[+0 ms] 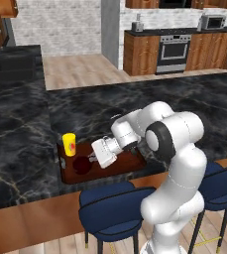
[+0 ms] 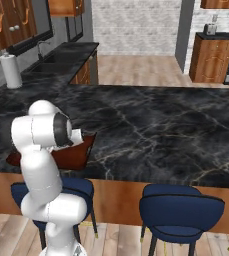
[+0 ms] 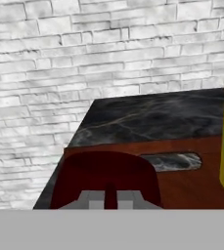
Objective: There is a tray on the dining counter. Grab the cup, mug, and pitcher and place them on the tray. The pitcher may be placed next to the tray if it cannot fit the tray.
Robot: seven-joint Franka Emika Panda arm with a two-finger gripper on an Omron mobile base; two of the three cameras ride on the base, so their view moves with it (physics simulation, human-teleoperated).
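Seemingly my gripper (image 3: 110, 195) pinches the mug (image 3: 106, 178) handle; it's rigid, light, slippery, so I hold gently.

tray (image 1: 130, 166): on the dining counter (image 1: 184, 104), at its near edge, under the gripper (image 1: 92, 158)
mug (image 1: 82, 165): on the tray, right at the gripper's tips, its wall just ahead of them in the hand view
cup (image 1: 69, 144): on the tray's far corner, beyond the mug, off to one side of the gripper
stools (image 1: 110, 208): on the floor, below the counter edge and the gripper
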